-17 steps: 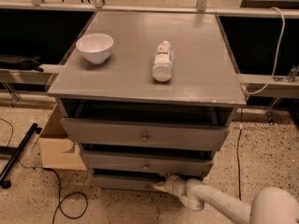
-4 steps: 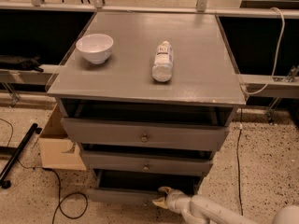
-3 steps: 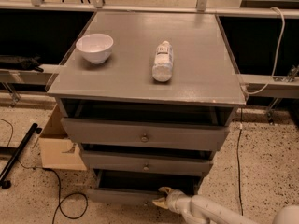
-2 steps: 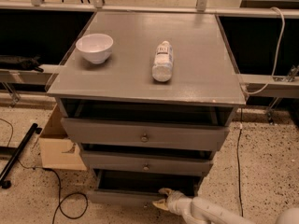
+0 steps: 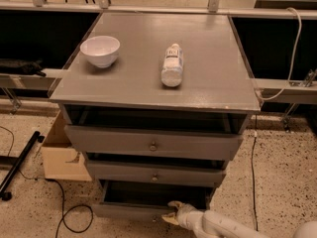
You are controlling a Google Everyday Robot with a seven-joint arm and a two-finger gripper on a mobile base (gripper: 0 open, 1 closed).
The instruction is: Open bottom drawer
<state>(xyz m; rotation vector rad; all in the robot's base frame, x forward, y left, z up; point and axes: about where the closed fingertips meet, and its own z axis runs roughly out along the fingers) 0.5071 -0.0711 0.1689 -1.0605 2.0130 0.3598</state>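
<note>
The bottom drawer (image 5: 126,210) is the lowest grey front of the cabinet (image 5: 208,83). It stands pulled out toward me, with its dark inside showing above the front panel. My gripper (image 5: 171,213) is just right of the middle of that front panel, where the knob sits. The knob itself is visible just to the left of it. My white arm (image 5: 223,225) reaches in from the lower right corner.
The middle drawer (image 5: 154,172) and the top drawer (image 5: 153,144) above each stand slightly out. A white bowl (image 5: 100,50) and a lying bottle (image 5: 172,65) are on the cabinet top. A cardboard box (image 5: 62,157), a black pole (image 5: 20,162) and a floor cable (image 5: 74,217) lie to the left.
Since the oldest frame the bottom drawer has slid out toward me and my gripper has come back with it. Over the last second nothing has visibly moved.
</note>
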